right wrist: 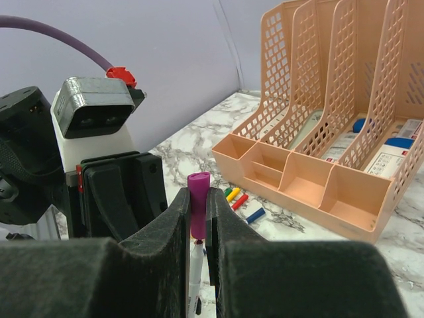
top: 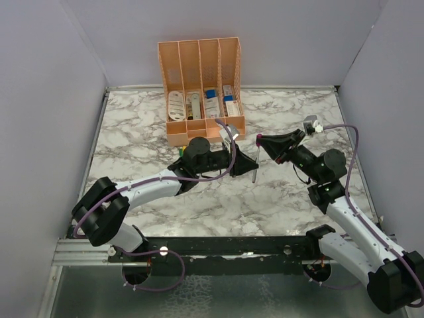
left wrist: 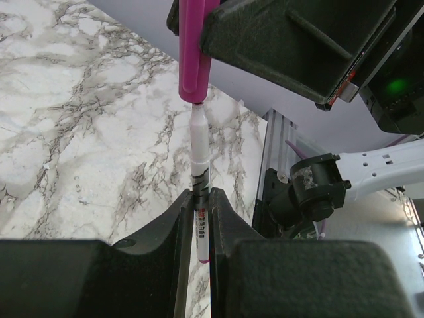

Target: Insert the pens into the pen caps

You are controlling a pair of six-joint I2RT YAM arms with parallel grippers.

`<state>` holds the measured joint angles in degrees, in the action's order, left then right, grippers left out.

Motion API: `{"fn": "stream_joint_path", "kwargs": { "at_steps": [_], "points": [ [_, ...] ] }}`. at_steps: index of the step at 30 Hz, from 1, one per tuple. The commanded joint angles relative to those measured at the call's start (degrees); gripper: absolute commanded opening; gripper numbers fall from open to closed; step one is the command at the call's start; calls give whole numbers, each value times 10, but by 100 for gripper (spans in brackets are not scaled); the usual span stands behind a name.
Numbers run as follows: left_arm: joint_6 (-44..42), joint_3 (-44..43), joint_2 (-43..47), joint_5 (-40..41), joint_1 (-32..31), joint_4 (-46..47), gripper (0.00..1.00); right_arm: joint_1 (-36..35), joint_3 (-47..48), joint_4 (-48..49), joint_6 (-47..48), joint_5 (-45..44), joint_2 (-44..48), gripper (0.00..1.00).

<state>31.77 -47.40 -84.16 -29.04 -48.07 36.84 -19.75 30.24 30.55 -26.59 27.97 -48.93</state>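
While pen (left wrist: 197, 152) meets magenta cap (left wrist: 194, 53), four caps (right wrist: 240, 201) lie beside organizer (right wrist: 358, 225).

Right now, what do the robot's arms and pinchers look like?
The left arm and right arm are pale white tubes with chunky black joints. A purple cable loops along each. The left gripper and right gripper are black, each with two thick wedge-shaped fingers. A small green light glows on the right one.

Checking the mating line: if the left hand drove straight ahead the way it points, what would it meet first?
The magenta cap clamped in the right hand. The pen in the left hand points into its mouth; the tip looks at or just inside it, depth unclear.
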Motion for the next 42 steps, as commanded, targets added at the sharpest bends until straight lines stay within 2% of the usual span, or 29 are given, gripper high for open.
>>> {"fn": "stream_joint_path", "kwargs": {
  "at_steps": [1,23,34,42],
  "points": [
    [-3,-6,7,8,0,22,0,1,-6,-13,11,4,14,1],
    [-9,-15,22,14,-1,23,0,1,-17,-7,-11,17,-2,1],
    [-15,-34,29,59,2,23,0,1,-21,-46,-7,43,1,1],
    [-6,-78,28,85,5,23,0,1,-32,-60,-9,54,-3,1]
  ]
}}
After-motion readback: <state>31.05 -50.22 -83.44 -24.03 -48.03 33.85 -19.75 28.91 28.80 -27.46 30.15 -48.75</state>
